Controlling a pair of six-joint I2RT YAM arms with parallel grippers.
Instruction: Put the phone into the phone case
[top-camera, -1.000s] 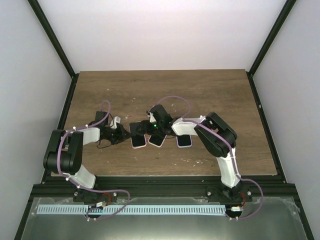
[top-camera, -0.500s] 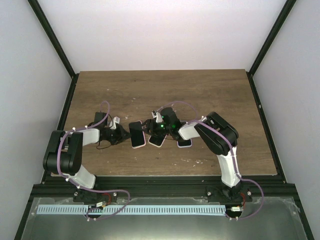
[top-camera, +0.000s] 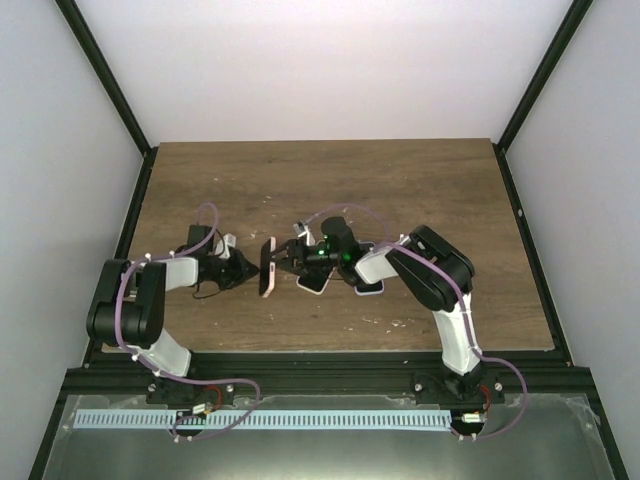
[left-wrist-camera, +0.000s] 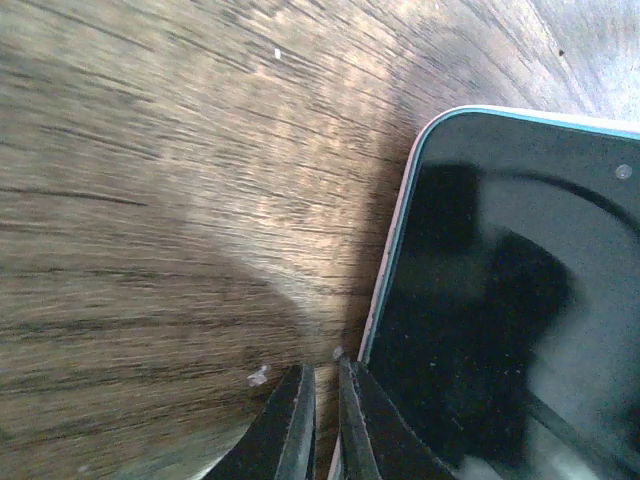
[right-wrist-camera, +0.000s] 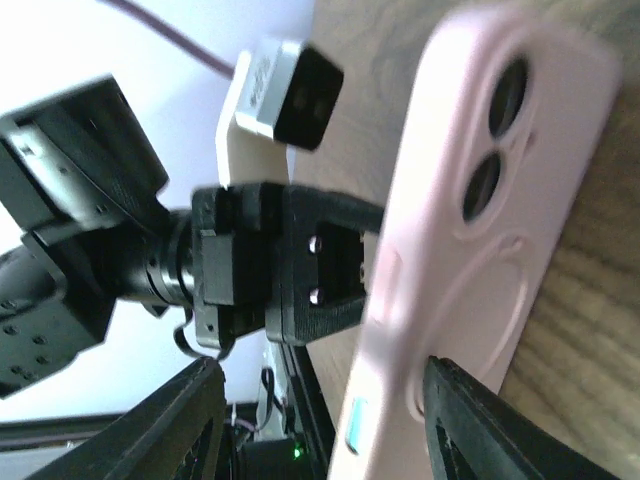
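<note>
A phone in a pink case stands tilted up on its long edge between the two grippers. In the left wrist view its dark screen faces my left gripper. The left gripper's fingers are almost together, with the tips at the case's pink rim. In the right wrist view the pink back of the case, with its two camera holes, lies between the spread fingers of my right gripper. That gripper is open, and its right finger is against the case. In the top view my left gripper is to the left of the phone and my right gripper to the right.
Two more phones lie flat on the wooden table under the right arm, one just right of the raised phone and one further right. The left gripper's body shows behind the case in the right wrist view.
The cased phone lay flat on the table and now stands tipped up on its edge. The right gripper has moved up, and the left gripper has stayed at the phone's left edge.
</note>
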